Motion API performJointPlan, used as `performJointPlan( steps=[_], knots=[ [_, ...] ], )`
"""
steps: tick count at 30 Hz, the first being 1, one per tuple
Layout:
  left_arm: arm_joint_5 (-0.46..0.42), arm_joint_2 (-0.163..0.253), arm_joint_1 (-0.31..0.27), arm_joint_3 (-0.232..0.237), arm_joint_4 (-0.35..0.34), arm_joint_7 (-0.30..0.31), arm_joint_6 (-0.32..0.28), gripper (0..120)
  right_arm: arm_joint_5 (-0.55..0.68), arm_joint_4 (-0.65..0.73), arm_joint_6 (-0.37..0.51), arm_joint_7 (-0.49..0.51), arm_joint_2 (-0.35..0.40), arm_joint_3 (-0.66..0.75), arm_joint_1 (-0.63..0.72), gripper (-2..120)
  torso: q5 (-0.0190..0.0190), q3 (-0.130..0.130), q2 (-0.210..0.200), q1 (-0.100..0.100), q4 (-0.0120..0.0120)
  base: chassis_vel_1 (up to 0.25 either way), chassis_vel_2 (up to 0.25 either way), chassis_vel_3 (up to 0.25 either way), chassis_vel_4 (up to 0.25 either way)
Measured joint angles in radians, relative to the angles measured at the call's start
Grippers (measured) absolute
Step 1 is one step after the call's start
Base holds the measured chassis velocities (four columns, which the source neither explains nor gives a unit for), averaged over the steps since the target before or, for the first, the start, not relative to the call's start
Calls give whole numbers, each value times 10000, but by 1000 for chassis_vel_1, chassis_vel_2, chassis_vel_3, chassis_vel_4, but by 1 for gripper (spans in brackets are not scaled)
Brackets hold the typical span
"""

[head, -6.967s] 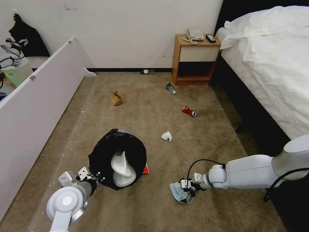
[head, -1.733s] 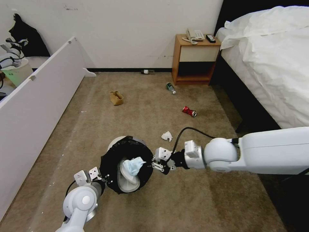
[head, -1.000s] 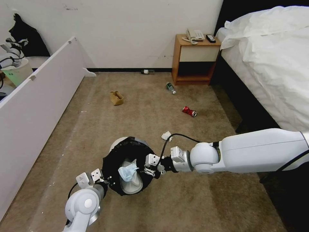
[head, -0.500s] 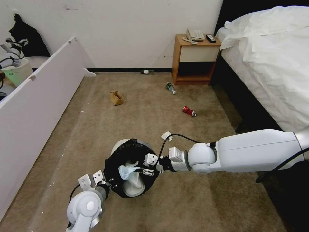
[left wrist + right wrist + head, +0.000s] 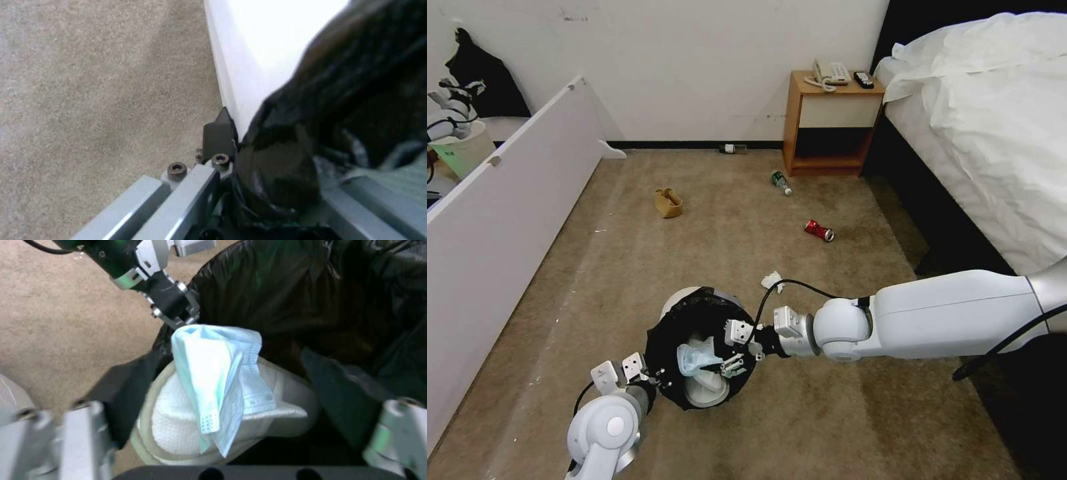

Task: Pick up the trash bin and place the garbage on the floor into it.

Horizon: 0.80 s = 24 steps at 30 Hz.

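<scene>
My right end effector [image 5: 732, 348] hangs wide over the bin [image 5: 675, 390] — mask [image 5: 695, 357] lying on the slippers [image 5: 712, 389]; left end effector [image 5: 639, 377] grips the rim — keep it level.

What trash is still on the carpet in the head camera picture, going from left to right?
Brown paper bag → bottle by the wall → white tissue → green-labelled bottle → red can.
</scene>
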<state>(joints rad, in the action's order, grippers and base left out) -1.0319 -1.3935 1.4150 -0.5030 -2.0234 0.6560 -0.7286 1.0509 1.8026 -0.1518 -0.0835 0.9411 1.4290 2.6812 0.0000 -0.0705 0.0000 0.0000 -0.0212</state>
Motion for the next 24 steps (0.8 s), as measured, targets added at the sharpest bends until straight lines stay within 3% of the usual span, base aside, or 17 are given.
performJointPlan(
  steps=[3, 14, 24],
  knots=[
    [-4, -8, 1, -3, 11, 0, -1, 0, 0, -24, -1, 7, 28, 35, 17, 98, 0, 0, 0, 0, 0, 0, 0, 0, 0],
    [-549, 29, -143, -319, 107, 225, -5, 0, 162, 249, -6, 70, -199, 213, -300, 100, 0, 0, 0, 0, 1, 0, 0, 0, 0],
    [-924, 523, 111, -672, 66, 274, -15, 0, 193, 901, -6, 320, -1474, 392, -790, 100, 0, 1, 0, 0, 1, 0, 0, 0, 0]
  ],
)
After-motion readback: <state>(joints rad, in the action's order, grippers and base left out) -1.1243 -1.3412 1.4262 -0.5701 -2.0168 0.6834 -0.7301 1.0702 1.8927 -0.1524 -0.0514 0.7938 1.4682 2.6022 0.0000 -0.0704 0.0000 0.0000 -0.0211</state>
